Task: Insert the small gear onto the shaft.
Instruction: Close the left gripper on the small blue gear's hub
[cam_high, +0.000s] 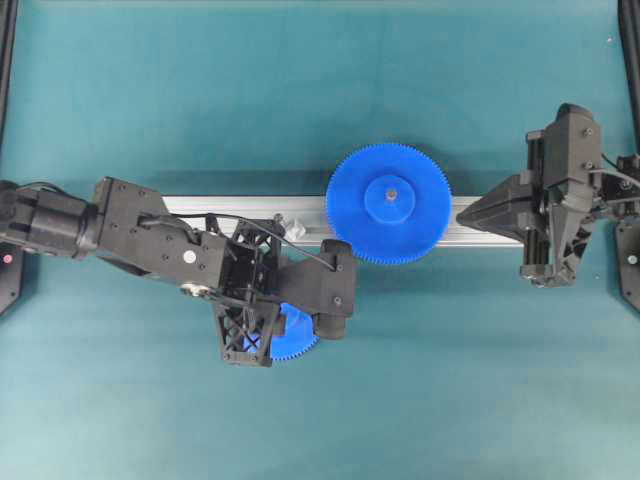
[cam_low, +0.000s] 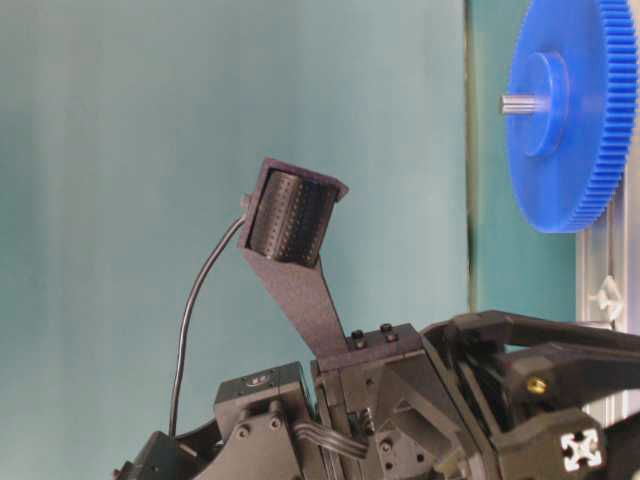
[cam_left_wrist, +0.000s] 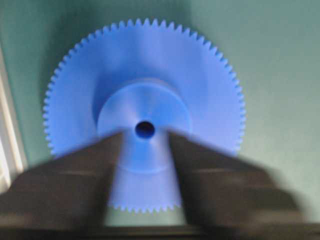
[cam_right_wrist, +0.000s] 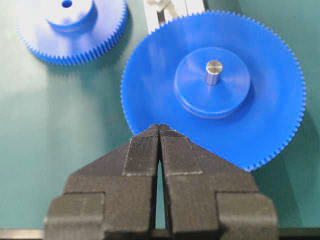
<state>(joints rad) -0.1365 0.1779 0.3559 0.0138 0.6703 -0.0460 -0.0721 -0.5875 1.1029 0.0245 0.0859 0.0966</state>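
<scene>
the small gear is seen lying flat on the teal table, just below the aluminium rail in the overhead view. the left gripper is spread, its blurred fingers flanking the hub. the right gripper is pressed together, empty, beside the larger gear.
</scene>
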